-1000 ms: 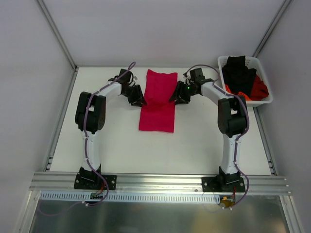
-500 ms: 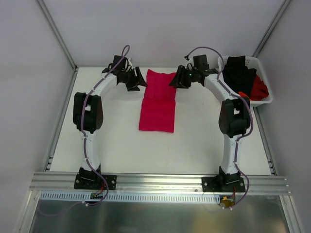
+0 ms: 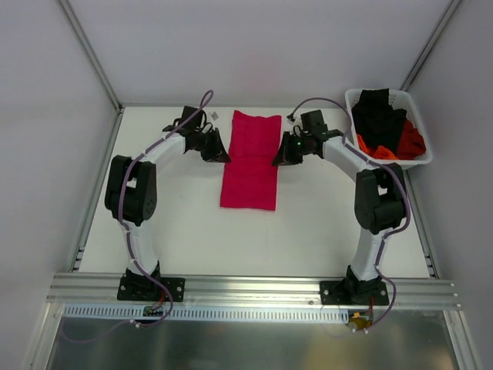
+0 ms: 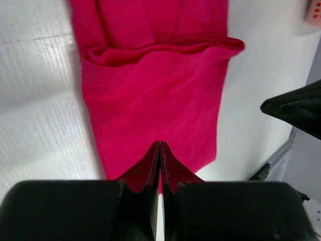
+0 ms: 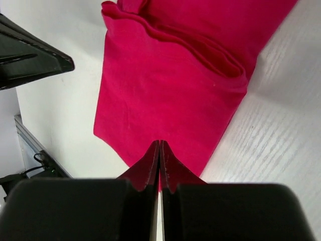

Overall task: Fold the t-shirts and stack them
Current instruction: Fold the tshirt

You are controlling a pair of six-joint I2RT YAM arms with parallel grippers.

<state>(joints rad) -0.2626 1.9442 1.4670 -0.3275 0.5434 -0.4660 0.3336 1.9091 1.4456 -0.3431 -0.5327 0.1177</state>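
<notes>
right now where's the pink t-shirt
Top view: the crimson-pink t-shirt lies at the table's far middle, with the left gripper and right gripper shut above its side edges.

**White table, basket and metal frame**

A white table lies under the left claw and the right claw. A white plastic basket sits at the table's far right corner, off to the right of the right claw. A small tag with red squares lies just beyond the left claw. Grey panels stand beyond both claws. An aluminium rail runs along the table's near edge, well back from them.
</notes>
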